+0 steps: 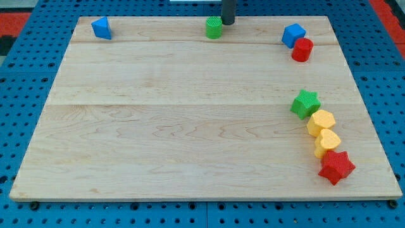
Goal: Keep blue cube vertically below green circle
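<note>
The green circle (214, 28) stands near the board's top edge, a little right of the middle. The blue cube (293, 34) sits at the view's top right, touching a red cylinder (302, 49) just below and right of it. My tip (228, 23) is at the top edge, right beside the green circle on its right side, touching or nearly touching it. The blue cube lies far to the right of the green circle, at about the same height.
A blue triangular block (101, 28) sits at the top left. At the right side a green star (305, 104), a yellow hexagon (321, 122), a yellow heart (327, 142) and a red star (336, 166) form a chain running down. The wooden board (158, 126) lies on a blue pegboard.
</note>
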`<state>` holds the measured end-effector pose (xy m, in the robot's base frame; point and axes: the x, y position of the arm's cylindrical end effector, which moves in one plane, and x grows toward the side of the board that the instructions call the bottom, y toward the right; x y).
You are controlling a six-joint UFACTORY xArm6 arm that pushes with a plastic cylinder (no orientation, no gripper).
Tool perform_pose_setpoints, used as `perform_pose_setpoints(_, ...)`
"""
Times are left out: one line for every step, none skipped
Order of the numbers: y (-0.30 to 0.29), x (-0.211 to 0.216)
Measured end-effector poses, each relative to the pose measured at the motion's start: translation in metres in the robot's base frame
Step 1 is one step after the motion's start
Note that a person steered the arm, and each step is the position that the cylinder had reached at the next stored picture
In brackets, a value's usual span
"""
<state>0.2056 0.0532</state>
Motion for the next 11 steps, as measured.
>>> perform_pose_setpoints(0.0,0.0)
perform_pose_setpoints(0.038,0.0)
perform_pose_setpoints(0.073,-0.001)
perform_pose_setpoints(0.103,-0.005)
perform_pose_setpoints(0.148,0.028)
perform_pose_setpoints(0.2,0.072)
perform_pose_setpoints(0.214,0.092)
perform_pose_setpoints(0.211,0.093)
perform_pose_setpoints(0.177,0.07)
perform_pose_setpoints(0.096,0.099)
perform_pose_setpoints(0.019,0.119)
